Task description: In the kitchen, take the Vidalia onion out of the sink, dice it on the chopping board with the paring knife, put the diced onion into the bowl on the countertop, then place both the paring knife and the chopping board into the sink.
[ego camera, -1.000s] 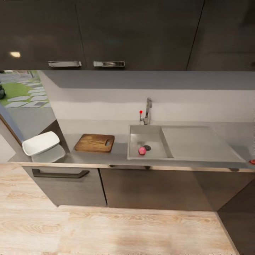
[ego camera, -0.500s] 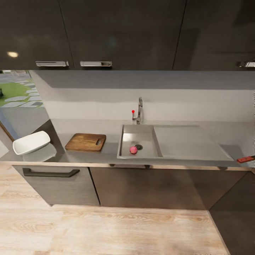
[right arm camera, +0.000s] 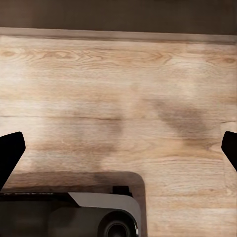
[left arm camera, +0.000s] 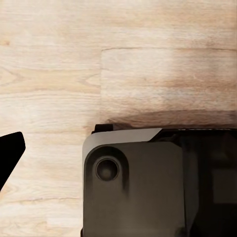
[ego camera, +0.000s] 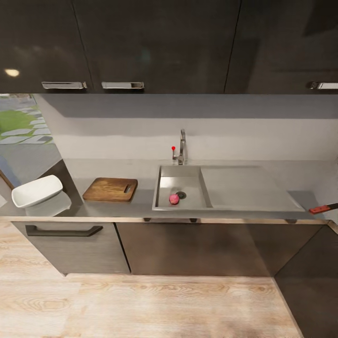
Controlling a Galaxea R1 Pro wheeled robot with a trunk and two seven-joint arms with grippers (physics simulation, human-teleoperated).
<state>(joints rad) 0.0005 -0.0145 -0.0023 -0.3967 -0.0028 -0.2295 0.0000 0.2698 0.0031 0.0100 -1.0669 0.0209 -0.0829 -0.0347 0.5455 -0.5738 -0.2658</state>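
Observation:
In the head view the Vidalia onion [ego camera: 173,198], small and pinkish-red, lies in the sink [ego camera: 162,180] beside the round drain. The chopping board [ego camera: 110,189] rests flat on the countertop [ego camera: 141,203] left of the sink. A white square bowl [ego camera: 36,191] stands at the countertop's far left end. At the far right edge lies the paring knife [ego camera: 323,208], red handle toward the sink. My right gripper [right arm camera: 118,150] is open over the wooden floor, with nothing between its fingertips. My left gripper [left arm camera: 118,150] shows one dark fingertip [left arm camera: 10,153] far out at the picture's edge, also over the floor.
Dark wall cabinets hang above the worktop. The chrome tap [ego camera: 180,148] with a red dot stands behind the basin, and the drainboard [ego camera: 249,188] lies to its right. Below are dark cabinet fronts with a black bar handle [ego camera: 63,230]. The robot's base [left arm camera: 148,187] shows over light wooden floor.
The whole head view has shifted, so counter, sink, board and bowl sit further left in the picture. The paring knife has come into view at the right. The things themselves have not moved.

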